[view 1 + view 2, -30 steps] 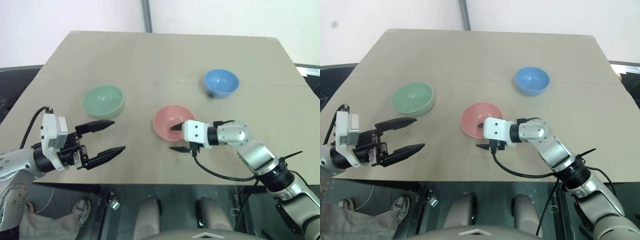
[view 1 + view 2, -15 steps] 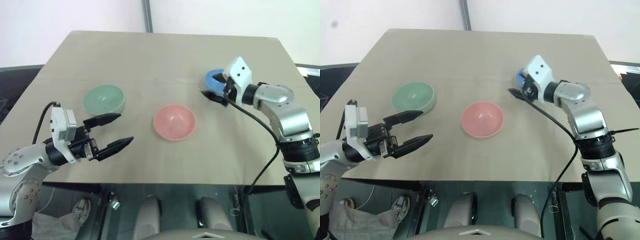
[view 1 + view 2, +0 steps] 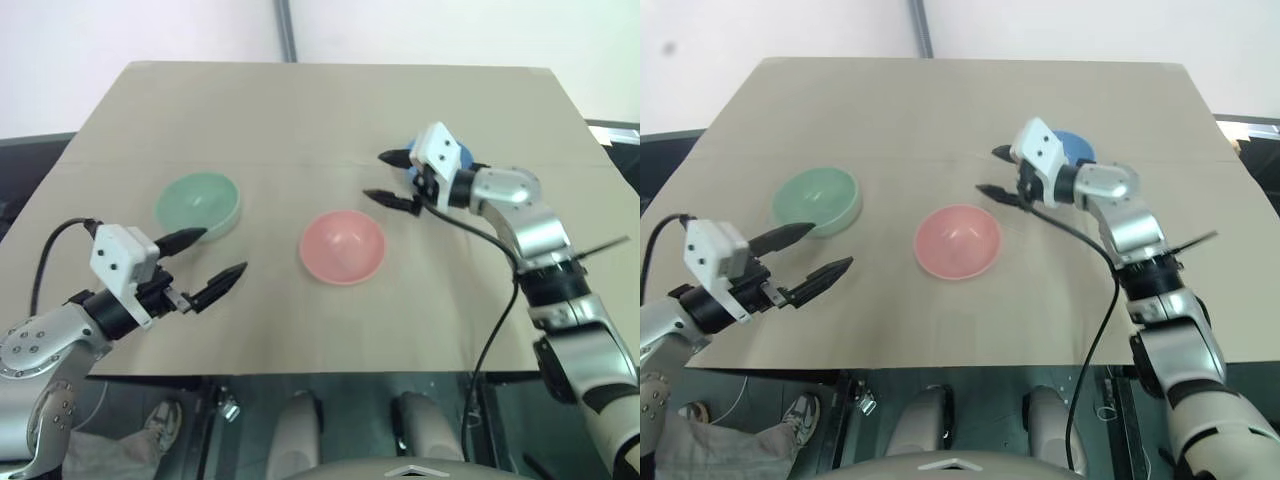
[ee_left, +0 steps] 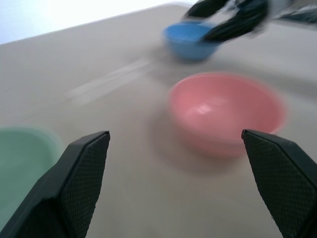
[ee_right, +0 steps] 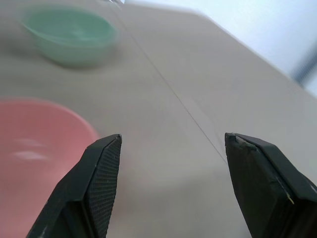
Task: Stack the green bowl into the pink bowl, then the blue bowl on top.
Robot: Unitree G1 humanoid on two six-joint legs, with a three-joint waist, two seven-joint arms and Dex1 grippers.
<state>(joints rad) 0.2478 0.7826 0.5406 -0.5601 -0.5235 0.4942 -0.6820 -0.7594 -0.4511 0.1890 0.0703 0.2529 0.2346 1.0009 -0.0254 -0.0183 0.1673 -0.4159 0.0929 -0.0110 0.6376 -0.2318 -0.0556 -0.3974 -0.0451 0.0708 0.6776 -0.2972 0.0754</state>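
Three bowls stand apart on the tan table [image 3: 300,110]. The green bowl [image 3: 197,205] is at the left, the pink bowl [image 3: 343,246] in the middle, and the blue bowl [image 3: 1072,145] at the back right, partly hidden behind my right wrist. My right gripper [image 3: 378,176] is open and empty, pointing left, raised between the blue and pink bowls. Just in front of the green bowl, my left gripper [image 3: 215,255] is open and empty, one fingertip near that bowl's rim. The left wrist view shows the pink bowl [image 4: 228,111] ahead and the blue bowl [image 4: 188,39] beyond it.
A crease line [image 3: 300,160] runs across the table behind the green and pink bowls. The table's front edge [image 3: 330,372] lies close below both arms. A black cable [image 3: 500,330] hangs from my right arm.
My right gripper rose from the pink bowl's near rim, swung back to the blue bowl, then shifted left of it. My left gripper turned and edged toward the green bowl.
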